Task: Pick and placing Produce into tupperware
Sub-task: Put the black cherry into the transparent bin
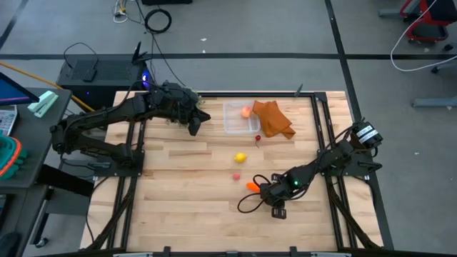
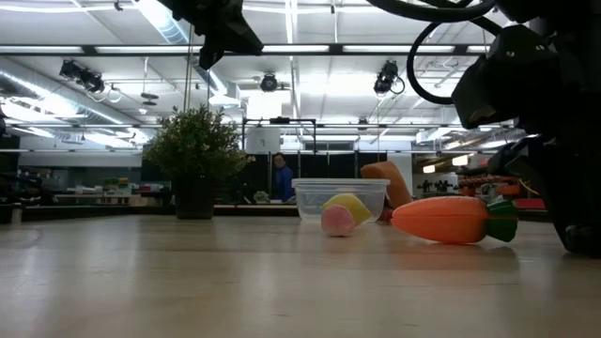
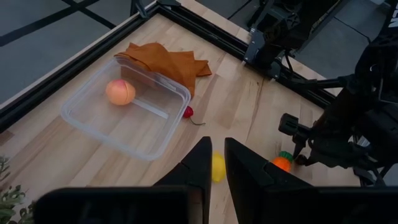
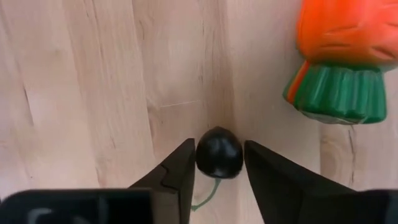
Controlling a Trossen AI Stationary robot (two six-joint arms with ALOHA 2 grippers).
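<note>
The clear tupperware (image 1: pixel 240 118) stands at the far middle of the table with a peach-pink fruit (image 3: pixel 120 91) inside. A small red fruit (image 1: pixel 258 138) lies just beside its near right corner. On the bare table nearer me lie a yellow lemon (image 1: pixel 240 157), a pink fruit (image 1: pixel 235 176) and the orange carrot (image 1: pixel 253 186) with its green top (image 4: pixel 336 93). My right gripper (image 4: pixel 219 163) points down next to the carrot, shut on a tiny dark berry (image 4: pixel 219 149). My left gripper (image 1: pixel 194 127) hovers high, left of the tupperware, slightly open and holding nothing. My right gripper pinches the dark berry by its two opposite sides (image 4: pixel 200 154) between its two fingers. The fingers (image 4: pixel 180 171) come from above, steeply slanted down. The berry rests on the table, its thin green stem (image 4: pixel 205 200) trailing back between the fingers.
A crumpled orange cloth (image 1: pixel 273 118) lies against the tupperware's right side. A bushy green plant (image 2: pixel 194 150) stands at the far left under my left arm. Black frame rails (image 1: pixel 319 121) border the table. Bare wood lies at the near left.
</note>
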